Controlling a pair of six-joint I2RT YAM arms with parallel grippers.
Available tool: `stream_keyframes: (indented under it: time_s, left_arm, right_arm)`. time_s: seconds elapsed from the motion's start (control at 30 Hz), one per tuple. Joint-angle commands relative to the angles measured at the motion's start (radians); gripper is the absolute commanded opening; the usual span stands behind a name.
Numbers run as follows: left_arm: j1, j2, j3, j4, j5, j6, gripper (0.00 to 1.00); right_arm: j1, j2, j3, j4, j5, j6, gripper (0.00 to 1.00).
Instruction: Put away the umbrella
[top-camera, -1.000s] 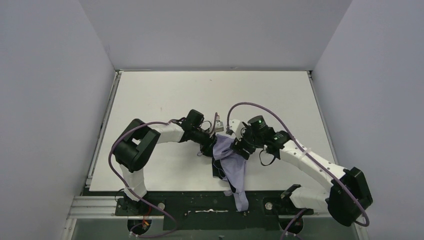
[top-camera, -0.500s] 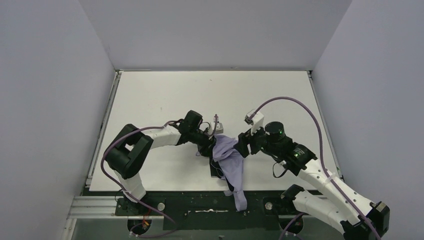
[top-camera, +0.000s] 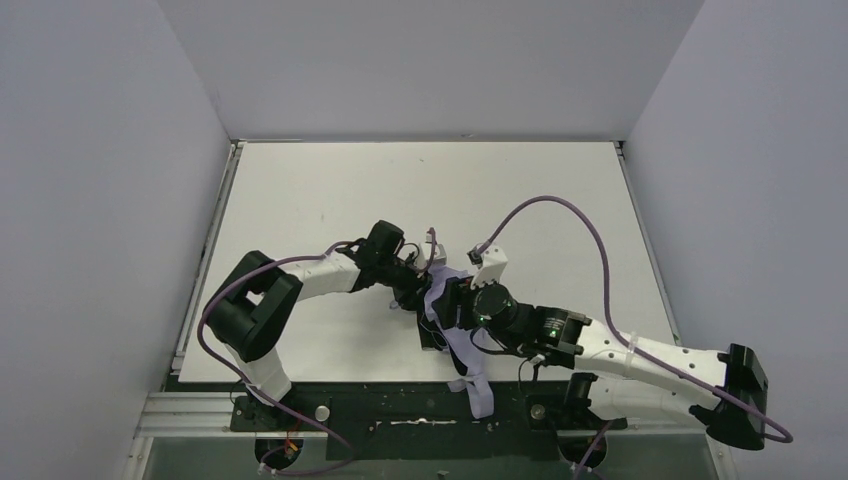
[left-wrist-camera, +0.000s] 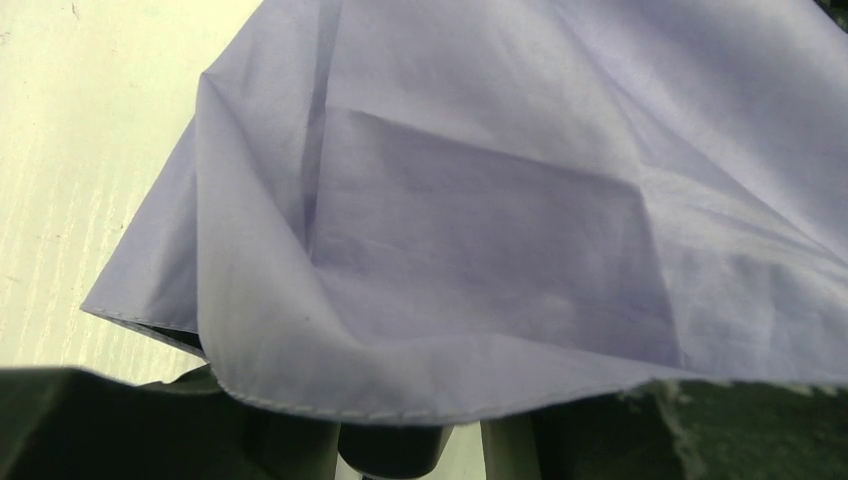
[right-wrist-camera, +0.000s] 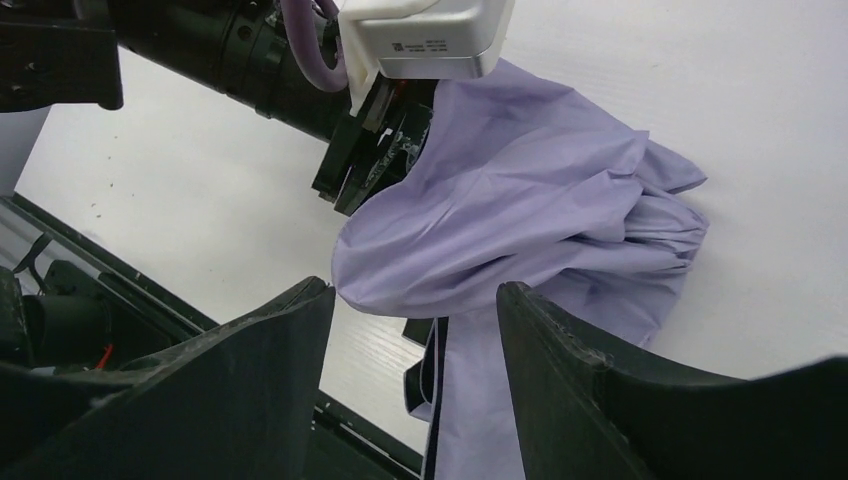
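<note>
Since the canopy is only bunched and not yet rolled tight, I judge the step in hand to be gathering the loose cloth. Left gripper (right-wrist-camera: 375, 175): sits at 10 o'clock of the heap, fingers buried in fabric. From the right wrist view they look clenched on a gather of the umbrella (top-camera: 468, 352), whose cloth puffs up from that pinch. My own left camera sees only lavender draped across it. Umbrella: collapsed and crumpled at 6 o'clock on the table (top-camera: 330, 180), a tail of fabric trailing over the near edge toward 6. Right gripper (right-wrist-camera: 415, 300): released, fingers spread wide, hanging above the heap, touching nothing that I can see. Next move, as I judge it: lower the right fingers astride the puffed fold, close on cloth rather than on any rib beneath, and draw it toward the left hold so the folds lie together. Slack cloth may slip out of a shallow pinch.
</note>
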Motion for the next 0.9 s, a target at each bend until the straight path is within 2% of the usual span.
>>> stream_keyframes:
  time_s: [0.0,0.3,0.53,0.77,0.87]
  left_arm:
    - [-0.006,-0.014,0.007,0.011,-0.074,0.021,0.0]
    - [-0.009,-0.015,0.008,0.008,-0.074,0.03,0.0]
    - [-0.009,-0.012,0.01,0.002,-0.074,0.034,0.0]
    - [-0.01,-0.014,0.009,-0.005,-0.071,0.037,0.0]
    - [-0.01,-0.013,0.01,-0.005,-0.071,0.038,0.0]
  right_arm:
    - [0.053,0.079,0.039,0.116,0.187,0.109,0.61]
    - [0.081,0.172,0.11,0.137,0.169,0.027,0.61]
    - [0.13,0.257,0.237,0.016,0.184,-0.096,0.59]
    - [0.148,0.354,0.347,-0.174,0.237,-0.1,0.54]
    - [0.147,0.389,0.362,-0.2,0.237,-0.103,0.54]
